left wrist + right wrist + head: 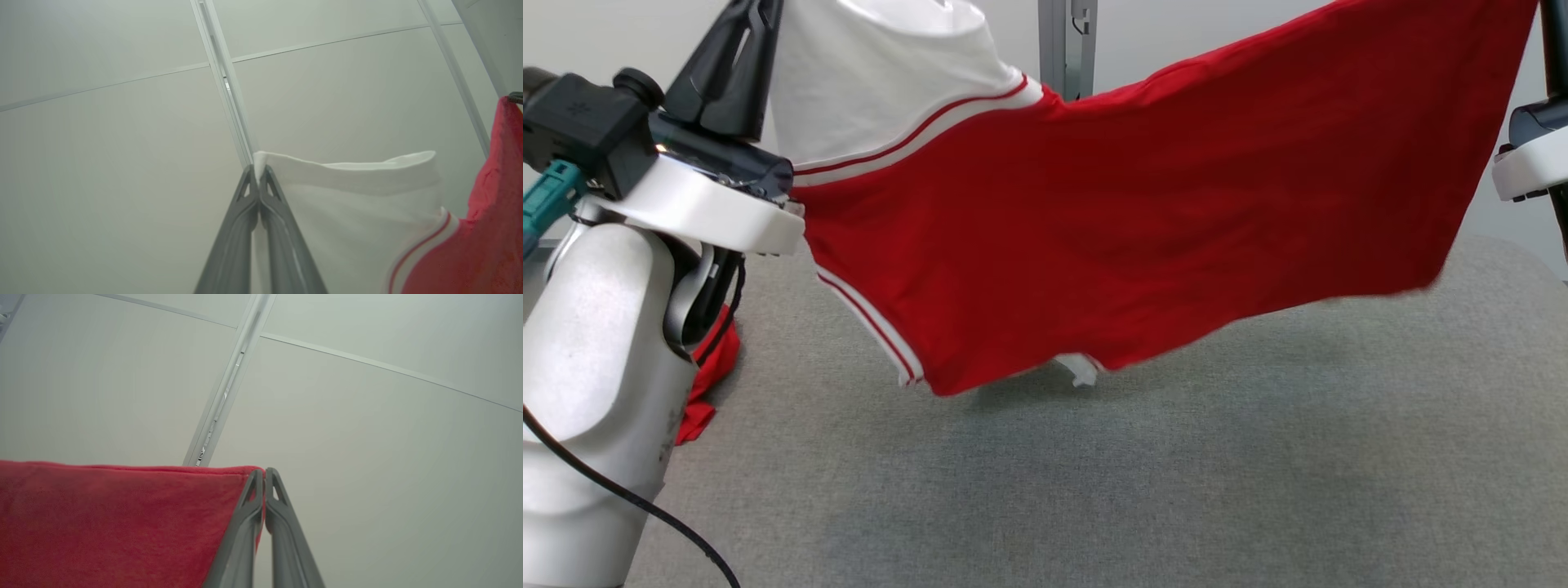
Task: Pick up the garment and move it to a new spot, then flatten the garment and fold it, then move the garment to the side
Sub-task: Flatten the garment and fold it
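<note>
Head view, garment (1143, 212) hung above surface (1094, 474), wrist views, left tool (258, 169) and right tool (264, 472) pinching its edges

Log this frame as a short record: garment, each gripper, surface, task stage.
garment: red fabric garment with white panel and striped trim, hanging spread in the air
left gripper: jaws shut on the white panel's edge
right gripper: jaws shut on the red edge
surface: grey fabric tabletop below
stage: lifted, not yet flattened
</note>
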Motion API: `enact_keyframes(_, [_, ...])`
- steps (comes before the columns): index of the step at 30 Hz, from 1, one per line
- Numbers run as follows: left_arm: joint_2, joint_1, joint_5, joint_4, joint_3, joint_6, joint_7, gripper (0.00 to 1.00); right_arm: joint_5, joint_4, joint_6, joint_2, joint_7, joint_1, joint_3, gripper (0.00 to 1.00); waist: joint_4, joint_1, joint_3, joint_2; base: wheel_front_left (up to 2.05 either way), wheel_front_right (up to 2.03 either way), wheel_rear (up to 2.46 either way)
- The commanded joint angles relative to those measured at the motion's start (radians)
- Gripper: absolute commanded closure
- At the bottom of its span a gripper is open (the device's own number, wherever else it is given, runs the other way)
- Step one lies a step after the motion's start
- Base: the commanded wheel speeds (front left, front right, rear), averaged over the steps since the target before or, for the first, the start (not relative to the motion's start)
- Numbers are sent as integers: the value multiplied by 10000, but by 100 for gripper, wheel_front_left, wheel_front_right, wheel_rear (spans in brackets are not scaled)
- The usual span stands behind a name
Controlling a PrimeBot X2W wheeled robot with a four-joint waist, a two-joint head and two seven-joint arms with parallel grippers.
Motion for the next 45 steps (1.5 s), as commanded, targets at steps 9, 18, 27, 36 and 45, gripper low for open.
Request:
enact_keyframes(9, [182,-599,141,111,145,-10,154,100,65,-573,1,-312,928,64,323,100,-323,0,406,0,0,0,0])
enact_keyframes(18, [717,-3376,517,288,-415,-324,1591,100,929,-1038,2,-752,1798,-2485,1496,100,-779,0,3655,0,0,0,0])
enact_keyframes(27, [-460,-8565,958,3323,-578,63,801,100,950,2254,1,288,201,-7850,2186,100,-1251,0,6143,0,0,0,0])
enact_keyframes(36, [-1038,-9926,2207,2911,-94,1302,7,100,-837,1443,1,1282,-35,-8103,51,100,-1210,0,6728,0,0,0,0])
enact_keyframes(45, [-1165,-8117,2556,3172,-333,511,-1,100,-568,2366,1,1405,-41,-6251,480,100,-991,0,7081,0,0,0,0])
